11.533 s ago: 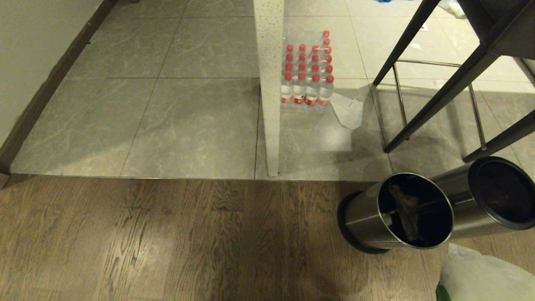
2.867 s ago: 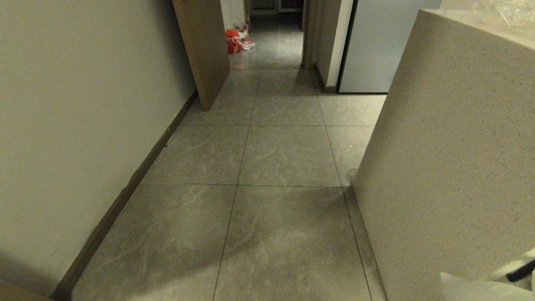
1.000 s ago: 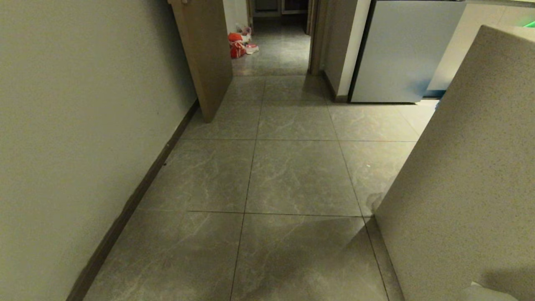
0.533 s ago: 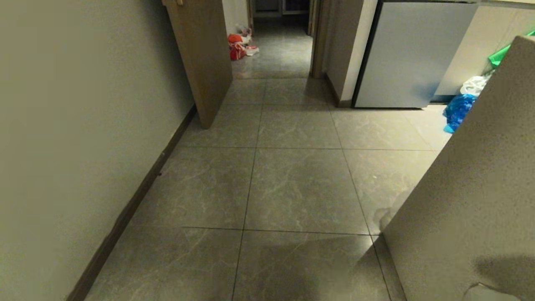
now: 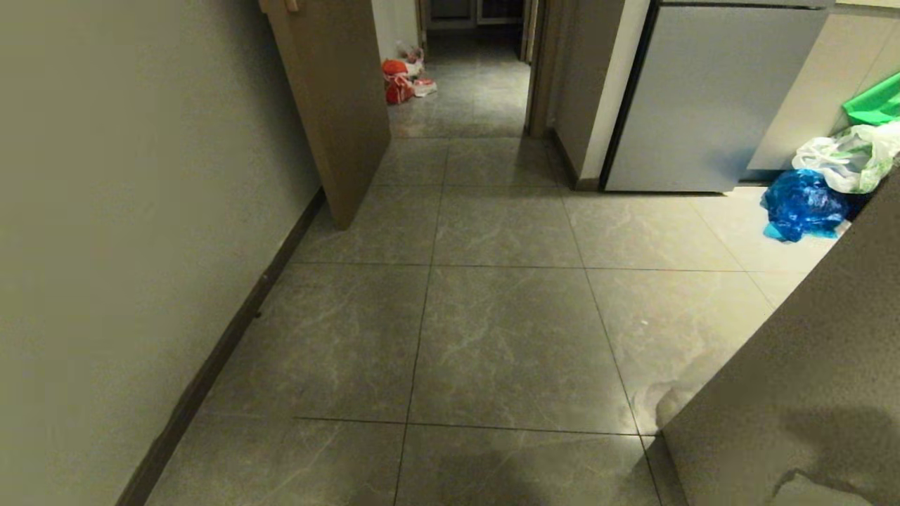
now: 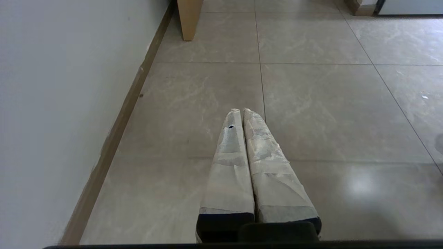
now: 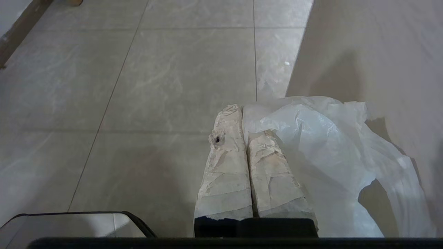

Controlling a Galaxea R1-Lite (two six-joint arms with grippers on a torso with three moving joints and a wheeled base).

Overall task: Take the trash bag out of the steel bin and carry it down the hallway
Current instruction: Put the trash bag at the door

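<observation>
Head view along the hallway (image 5: 506, 330): grey marbled floor tiles run ahead between a beige wall (image 5: 126, 211) with a dark baseboard on the left and a speckled counter side (image 5: 808, 393) on the right. A tan door (image 5: 330, 105) stands open partway down on the left, and beyond it red-and-white bags (image 5: 404, 74) lie on the floor in the far passage. To the right of the passage stands a grey appliance front (image 5: 703, 98); near it, on the floor, a blue bag (image 5: 801, 207) lies touching a white bag (image 5: 844, 158), with a green item (image 5: 875, 105) just above them. Right wrist view: the right gripper (image 7: 242, 110) has its tape-wrapped fingers (image 7: 226, 162) pressed together on the trash bag (image 7: 328, 148), whose translucent white film emerges at the tips and drapes over one finger (the rest hangs loose beside the counter side, above the floor). A dark curved edge (image 7: 138, 224) of the robot shows at that view's margin. Left wrist view: the left gripper (image 6: 241, 111) points forward over the tiles near the baseboard, its wrapped fingers (image 6: 230, 162) closed against each other with nothing between them. The steel bin is in none of the views.
</observation>
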